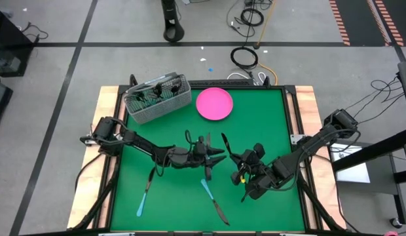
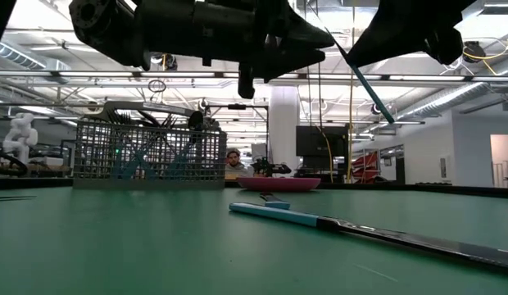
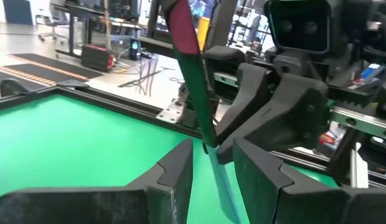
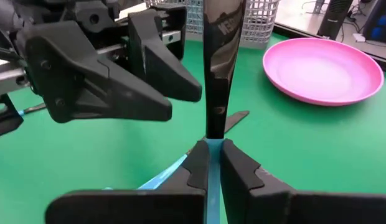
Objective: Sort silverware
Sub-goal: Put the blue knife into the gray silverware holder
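Right tool [image 4: 210,163] pinching blue-handled, flat-bladed knife [image 4: 221,56]

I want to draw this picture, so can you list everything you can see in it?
Grey wire-mesh basket: one, grey, back left corner of the mat.
Silverware in the basket: count unclear, some with light blue handles, standing inside.
Pink round plate: one, pink, beside the basket.
Loose blue-handled utensils: two clear ones, light blue and dark, lying near the mat's front.
Blue-handled knife with a dark blade: one, held tilted above the mat.
Green table mat: one, green.
Person: one, far behind the table.
Left gripper: dark, jaws part open just short of the knife.
Right gripper: dark, jaws shut on the knife's handle.
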